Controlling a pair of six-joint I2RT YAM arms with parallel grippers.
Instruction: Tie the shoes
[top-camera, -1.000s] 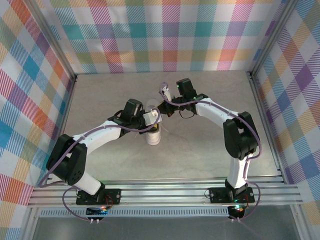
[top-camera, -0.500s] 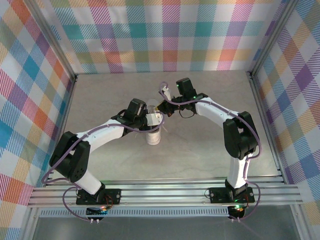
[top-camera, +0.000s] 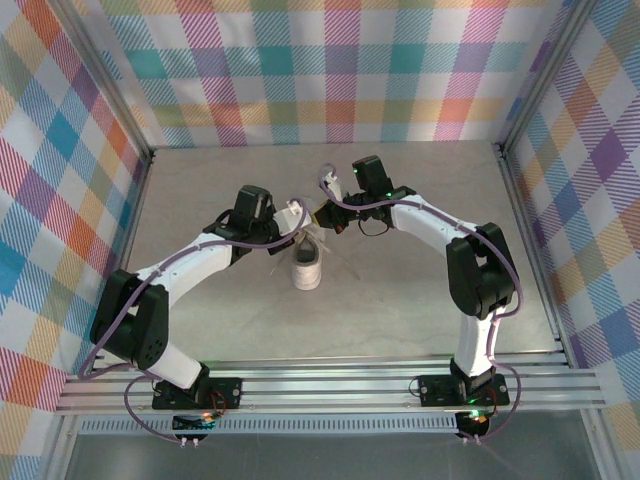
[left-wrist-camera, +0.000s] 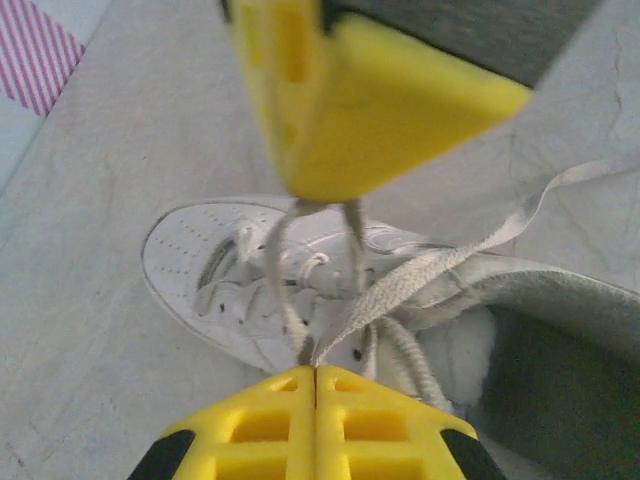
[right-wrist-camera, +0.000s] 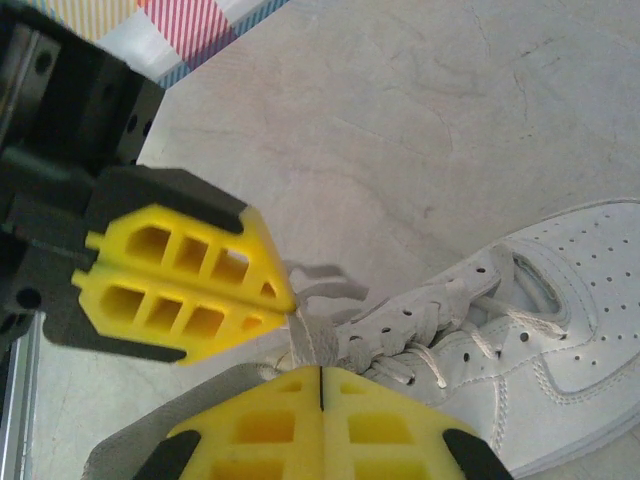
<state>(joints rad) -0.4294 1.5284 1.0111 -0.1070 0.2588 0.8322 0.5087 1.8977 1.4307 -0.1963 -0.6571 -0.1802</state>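
The white sneaker (top-camera: 306, 266) lies on the grey table, toe toward the far edge. In the left wrist view the sneaker (left-wrist-camera: 235, 265) sits below my left gripper (left-wrist-camera: 316, 369), which is shut on two white lace strands (left-wrist-camera: 400, 285) pulled taut. My right gripper (right-wrist-camera: 321, 371) is shut on a flat lace (right-wrist-camera: 318, 338) coming off the sneaker's (right-wrist-camera: 540, 330) eyelets. From above, the left gripper (top-camera: 298, 214) and right gripper (top-camera: 323, 214) meet tip to tip over the shoe's laces. One loose lace end (left-wrist-camera: 565, 182) trails off across the table.
Checked cloth walls (top-camera: 330, 70) on metal frame posts close in the table at the back and both sides. Bare grey tabletop (top-camera: 420, 290) spreads around the shoe. A rail (top-camera: 330, 385) with both arm bases runs along the near edge.
My left arm has swung off the sneaker toward the far left, uncovering the shoe and drawing the lace out. The right arm has stayed put.
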